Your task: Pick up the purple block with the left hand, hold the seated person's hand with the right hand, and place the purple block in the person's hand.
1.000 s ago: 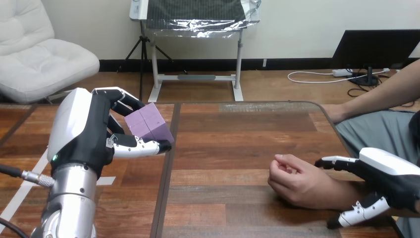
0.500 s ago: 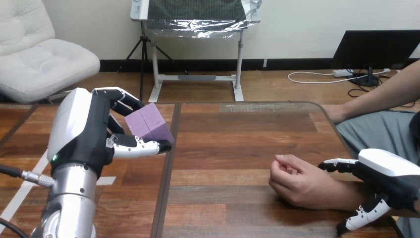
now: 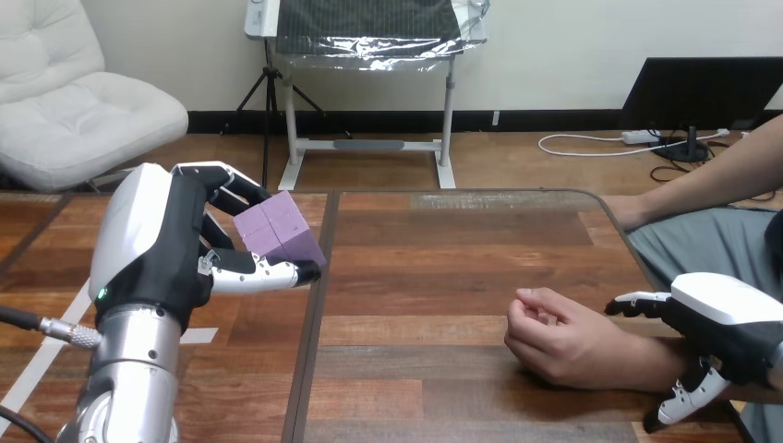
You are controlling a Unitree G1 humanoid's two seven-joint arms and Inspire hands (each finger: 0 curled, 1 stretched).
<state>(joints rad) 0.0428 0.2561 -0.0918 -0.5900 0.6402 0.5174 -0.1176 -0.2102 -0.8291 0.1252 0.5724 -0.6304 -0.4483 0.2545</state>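
Bright, even, soft light falls from above. The wooden bench [image 3: 443,277] carries a pale sheen along its far edge, and a faint, soft-edged shadow lies on the wood just under the person's hand [image 3: 568,343]. The white shell of the left hand [image 3: 152,245] shines without glare; the silver forearm [image 3: 129,369] shows small highlights. The purple block [image 3: 275,229] is paler on top, darker on its lower face.
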